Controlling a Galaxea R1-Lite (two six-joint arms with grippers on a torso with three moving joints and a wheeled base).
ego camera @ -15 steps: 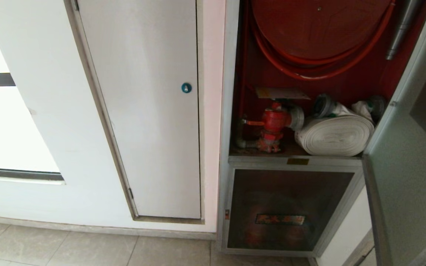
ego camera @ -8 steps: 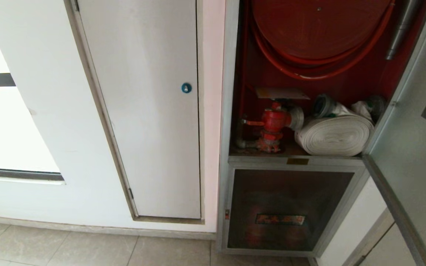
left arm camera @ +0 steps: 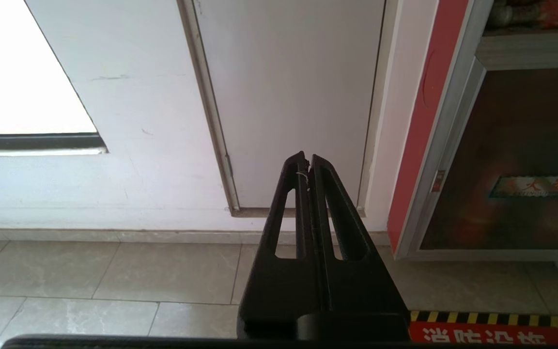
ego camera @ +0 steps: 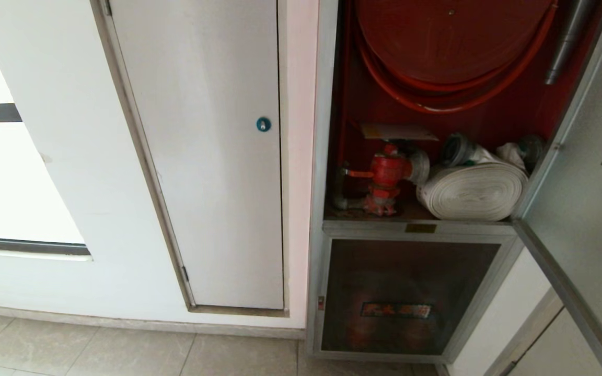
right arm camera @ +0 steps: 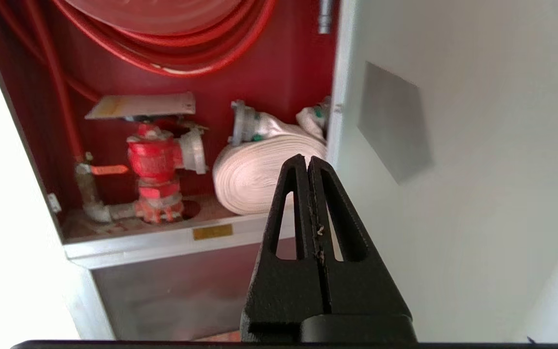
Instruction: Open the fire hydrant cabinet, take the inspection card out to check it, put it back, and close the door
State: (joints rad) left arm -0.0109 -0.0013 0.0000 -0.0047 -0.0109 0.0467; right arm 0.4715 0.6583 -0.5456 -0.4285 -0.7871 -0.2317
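From the head view, the cabinet (ego camera: 327, 156) is standing open, its door (ego camera: 583, 209) swung out to the right. The card (ego camera: 399, 131) is lying flat on top of the valve (ego camera: 387, 175), its long axis running left to right across the cabinet, with the white hose (ego camera: 473, 190) just beside it on the right. Neither arm is showing here.

In the left wrist view, the left gripper (left arm camera: 306, 162) is hanging low with its fingers pressed together, empty, facing the white panel (left arm camera: 288, 97) well left of the cabinet.

In the right wrist view, the right gripper (right arm camera: 306, 162) is pointing into the cabinet, fingers closed on nothing, its tips lining up with the hose (right arm camera: 259, 172) and the door's edge. The card (right arm camera: 141, 106) is lying ahead and off towards the valve (right arm camera: 155, 160) side, yellow end farthest from the hose. The right arm is clearly the nearer one, so I judge the reach is its job, after it parts its fingers.
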